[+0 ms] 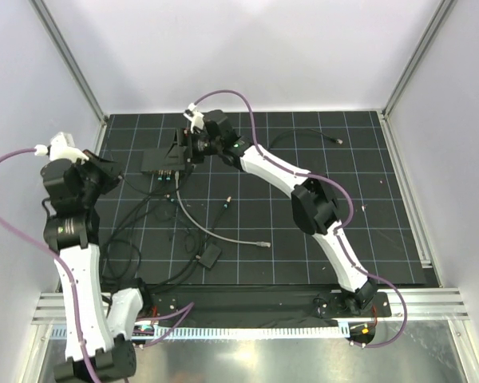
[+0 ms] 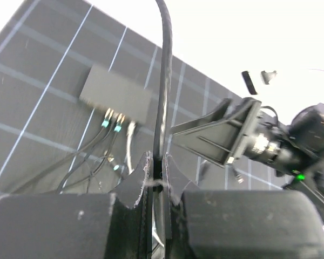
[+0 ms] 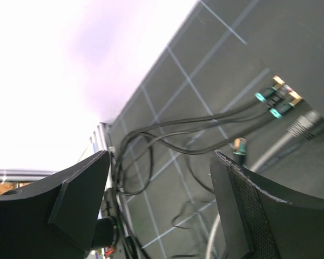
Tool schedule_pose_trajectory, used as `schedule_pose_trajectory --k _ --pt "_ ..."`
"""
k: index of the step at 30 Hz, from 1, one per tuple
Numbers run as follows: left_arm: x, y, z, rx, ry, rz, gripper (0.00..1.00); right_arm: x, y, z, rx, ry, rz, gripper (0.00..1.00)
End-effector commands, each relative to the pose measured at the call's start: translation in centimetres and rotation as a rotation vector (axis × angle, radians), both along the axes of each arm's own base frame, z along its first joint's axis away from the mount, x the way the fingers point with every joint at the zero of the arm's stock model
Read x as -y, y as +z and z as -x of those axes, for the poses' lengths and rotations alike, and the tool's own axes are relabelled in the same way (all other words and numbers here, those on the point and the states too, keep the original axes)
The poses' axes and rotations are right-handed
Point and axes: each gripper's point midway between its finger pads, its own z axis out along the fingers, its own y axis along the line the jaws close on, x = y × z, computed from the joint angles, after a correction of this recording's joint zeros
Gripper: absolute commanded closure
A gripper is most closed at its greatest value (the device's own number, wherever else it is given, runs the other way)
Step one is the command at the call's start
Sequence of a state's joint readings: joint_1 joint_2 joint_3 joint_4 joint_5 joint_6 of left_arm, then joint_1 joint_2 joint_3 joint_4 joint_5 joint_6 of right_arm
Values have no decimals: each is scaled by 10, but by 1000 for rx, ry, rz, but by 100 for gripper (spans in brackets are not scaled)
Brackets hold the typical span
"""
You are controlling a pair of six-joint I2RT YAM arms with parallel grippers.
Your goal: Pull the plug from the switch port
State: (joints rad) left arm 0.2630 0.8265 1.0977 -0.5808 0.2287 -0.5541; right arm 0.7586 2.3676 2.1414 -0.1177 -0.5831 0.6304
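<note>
Top external: right arm (image 1: 303, 187) stretches to the switch (image 1: 160, 162), right claw (image 1: 178, 155) spread.

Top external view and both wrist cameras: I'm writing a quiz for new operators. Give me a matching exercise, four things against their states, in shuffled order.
Things:
1. left gripper
2. right gripper
3. flat dark-grey rectangular switch
4. small black squarish block

States:
A. jaws apart, nothing between them
B. teal-booted plugs in its ports
C. shut on a thin black cable
D. lying well apart from both grippers

Pairs: 1-C, 2-A, 3-B, 4-D.
</note>
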Motion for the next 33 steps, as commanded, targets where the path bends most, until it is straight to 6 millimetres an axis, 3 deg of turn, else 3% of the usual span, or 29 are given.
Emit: schedule_pose_trajectory --k 1,6,10,16,17,19,22,27,33 --pt "11 48 18 157 -48 -63 100 4 89 19 105 44 -149 18" --pt "24 79 16 209 -106 -14 100 13 95 18 155 30 -125 16" --pt "63 79 5 203 -380 44 100 35 96 6 208 -30 -42 14" --pt "78 54 -10 172 -523 110 100 79 121 -18 165 -158 -102 16" --pt "82 56 -11 187 -550 116 100 84 134 -14 172 -162 -130 17" --pt "87 51 -13 176 -573 139 100 88 137 -14 172 -187 -147 17" --pt "97 47 -15 157 -613 166 100 87 160 0 195 -151 -265 17" --pt "122 39 -17 135 -689 184 100 74 172 18 144 -65 -373 19" --pt "128 25 -26 92 -666 211 100 82 191 29 147 -70 -466 24"
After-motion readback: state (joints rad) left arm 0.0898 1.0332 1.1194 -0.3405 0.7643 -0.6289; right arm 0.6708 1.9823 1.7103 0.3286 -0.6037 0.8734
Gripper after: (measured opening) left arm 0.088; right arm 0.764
